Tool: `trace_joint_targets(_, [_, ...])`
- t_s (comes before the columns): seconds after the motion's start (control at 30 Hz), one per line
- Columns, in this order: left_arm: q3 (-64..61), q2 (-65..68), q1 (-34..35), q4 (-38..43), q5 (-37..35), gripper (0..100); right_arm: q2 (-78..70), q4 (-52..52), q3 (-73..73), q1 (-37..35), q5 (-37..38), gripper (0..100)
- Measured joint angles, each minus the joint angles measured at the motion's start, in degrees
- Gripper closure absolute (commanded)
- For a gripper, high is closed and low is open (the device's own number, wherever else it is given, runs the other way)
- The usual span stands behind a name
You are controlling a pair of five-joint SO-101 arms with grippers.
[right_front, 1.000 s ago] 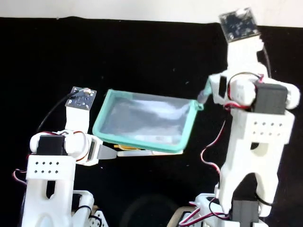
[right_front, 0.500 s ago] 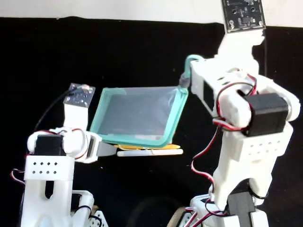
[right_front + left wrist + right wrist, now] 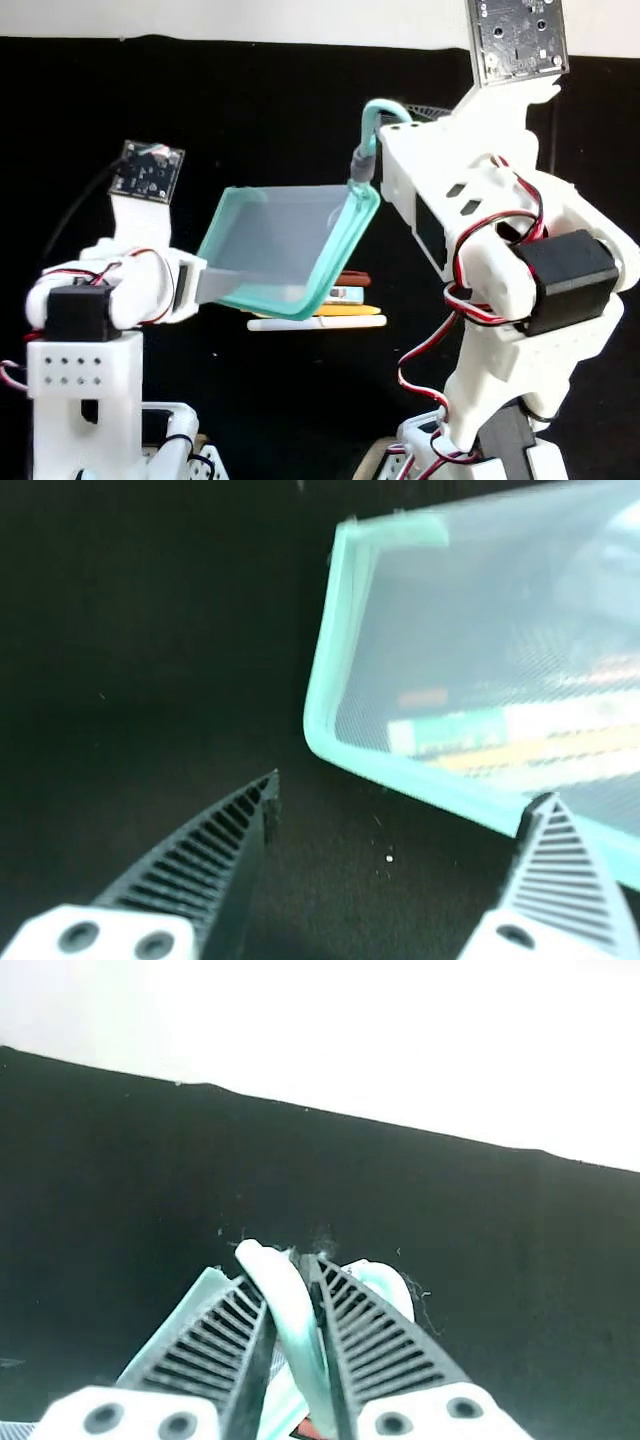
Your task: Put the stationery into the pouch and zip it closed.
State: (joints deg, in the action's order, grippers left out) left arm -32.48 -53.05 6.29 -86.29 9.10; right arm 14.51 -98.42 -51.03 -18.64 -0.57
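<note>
Right gripper was clamped tight on the pouch's teal loop, and the pouch hung tilted below its tips. Left gripper was spread wide, the pouch's lower corner just ahead of its tips. The pens lay underneath. That mesh looked light and floppy, likely to sag and swing. The firmer teal rim looked like the place to grab.

Pouch: flat rectangle, translucent grey mesh, teal trim; lifted off surface, tilted, 1 o'clock corner highest. Teal loop there pinched between right gripper fingers. Stationery: white, yellow, brown pens, side by side on surface at pouch's 5 o'clock edge.
</note>
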Motion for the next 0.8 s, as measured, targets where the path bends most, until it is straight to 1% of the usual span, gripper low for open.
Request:
trace_joint_targets(0.13, [4.66, 0.00, 0.00, -0.09, 0.00, 63, -0.09, 2.29, 0.00, -0.09, 0.00, 99.1])
trace_joint_targets(0.37, [5.45, 0.00, 0.00, -5.19, 0.00, 63, -1.14, 7.47, -0.26, -2.99, 0.00, 99.1])
trace_joint_targets(0.63, [0.18, -0.09, 0.00, -5.36, 0.00, 63, -7.82, 12.48, -0.26, -7.91, 0.00, 99.1])
trace_joint_targets(0.8, [-1.67, -0.09, 0.00, -5.36, 0.00, 63, -8.70, 15.56, -0.53, -8.53, 0.00, 99.1])
